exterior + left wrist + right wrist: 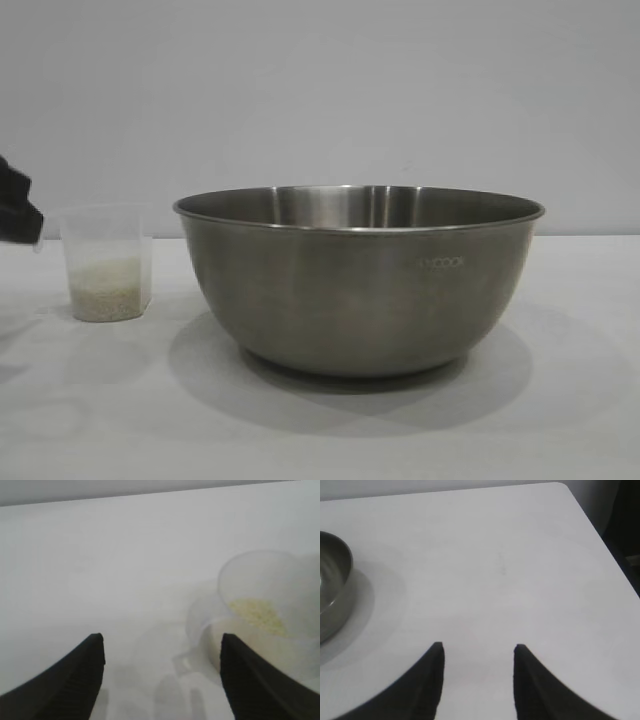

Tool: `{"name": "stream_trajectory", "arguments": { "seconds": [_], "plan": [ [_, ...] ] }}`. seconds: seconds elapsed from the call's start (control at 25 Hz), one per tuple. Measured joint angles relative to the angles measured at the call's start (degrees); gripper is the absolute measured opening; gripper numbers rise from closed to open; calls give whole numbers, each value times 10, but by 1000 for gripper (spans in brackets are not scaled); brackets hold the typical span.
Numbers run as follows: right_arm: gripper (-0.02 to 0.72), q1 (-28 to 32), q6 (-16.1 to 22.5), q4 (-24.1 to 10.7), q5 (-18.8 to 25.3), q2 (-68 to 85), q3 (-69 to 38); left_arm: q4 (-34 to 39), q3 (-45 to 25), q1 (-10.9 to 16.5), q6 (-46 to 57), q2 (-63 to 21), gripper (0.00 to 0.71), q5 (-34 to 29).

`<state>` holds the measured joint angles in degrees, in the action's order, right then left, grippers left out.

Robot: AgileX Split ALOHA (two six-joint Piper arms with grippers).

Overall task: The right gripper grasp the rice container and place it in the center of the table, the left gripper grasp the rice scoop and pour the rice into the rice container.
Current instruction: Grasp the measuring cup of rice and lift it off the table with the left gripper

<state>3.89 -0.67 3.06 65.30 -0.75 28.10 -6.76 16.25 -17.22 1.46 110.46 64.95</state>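
rice scoop [106, 262]: upright at left of the exterior frame, well apart from the rice container [360, 280] at centre of the bench [560, 420].
left pincer [162, 652]: mine, fingers apart, scoop off to one side.
risk: my off-centre approach could tip it, spilling rice [106, 290].
right pincer [477, 652]: apart, holding nothing.

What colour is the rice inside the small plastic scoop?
Pale whitish, slightly yellowish; the rice fills the bottom of the clear rice scoop, best seen in the exterior view.

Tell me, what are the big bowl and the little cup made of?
The mixing bowl looks like brushed stainless steel: grey, with streaky reflections. The measuring cup seems clear, slightly cloudy plastic: the rice shows through its wall.
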Motion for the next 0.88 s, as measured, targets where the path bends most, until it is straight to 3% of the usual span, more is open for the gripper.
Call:
{"name": "stream_trajectory", "arguments": {
  "seconds": [0.6,0.68,0.88],
  "plan": [
    [325,0,0,0,0,0,0,-21,24,0,14,33,449,2],
    [325,0,0,0,0,0,0,-27,30,0,14,38,379,2],
    [325,0,0,0,0,0,0,-28,49,0,14,41,391,2]
  ]
}}
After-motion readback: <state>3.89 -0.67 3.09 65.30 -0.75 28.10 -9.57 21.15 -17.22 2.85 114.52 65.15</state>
